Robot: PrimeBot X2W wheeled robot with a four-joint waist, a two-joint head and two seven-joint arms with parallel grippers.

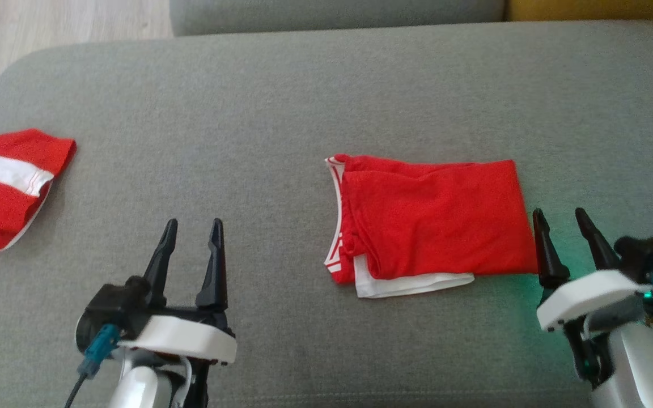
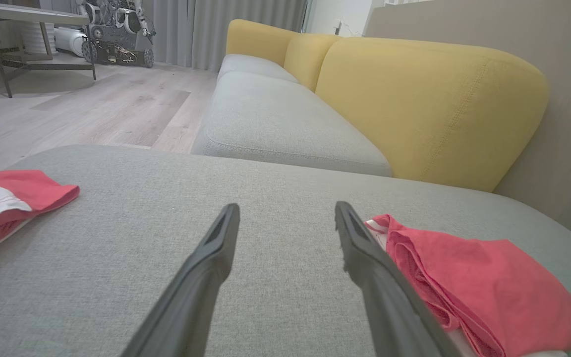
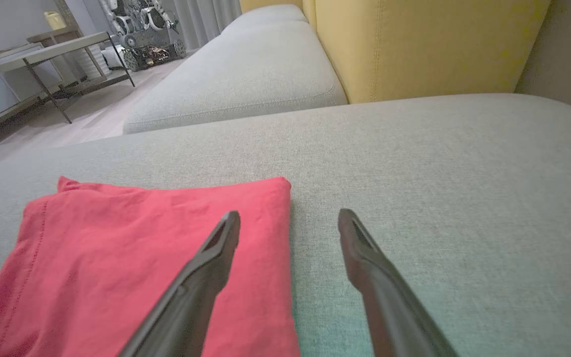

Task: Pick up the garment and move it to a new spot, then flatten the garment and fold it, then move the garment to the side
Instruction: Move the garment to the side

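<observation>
A grey cushion (image 1: 304, 96) carries everything, with a strip of pale wood floor (image 1: 49, 22) showing past its far left corner.

At the cushion's left edge lies a second garment (image 1: 3, 187). It is red with a broad white band, loosely bunched, and partly cut off by the edge of the head view.

To its right, near the front edge, is the left gripper (image 1: 194, 224). It is released, its two dark fingers spread with only bare grey fabric between them. It is well apart from both pieces of clothing.

Right of the middle, about halfway between the front and back edges, lies the folded garment (image 1: 434, 221). It is a red, roughly rectangular stack lying flat. A white-trimmed hem runs down its left side, and a white layer peeks out along its front edge. Its top surface is a little rumpled near the left end and smooth toward the right.

Just beside the folded garment's right edge is the right gripper (image 1: 560, 214). It is also released and grasps nothing. In the right wrist view one finger lies over the red cloth near that edge and the other over bare cushion. Whether the finger touches the cloth cannot be told.

Behind the cushion, the left wrist view shows a yellow backrest (image 2: 429, 99).
</observation>
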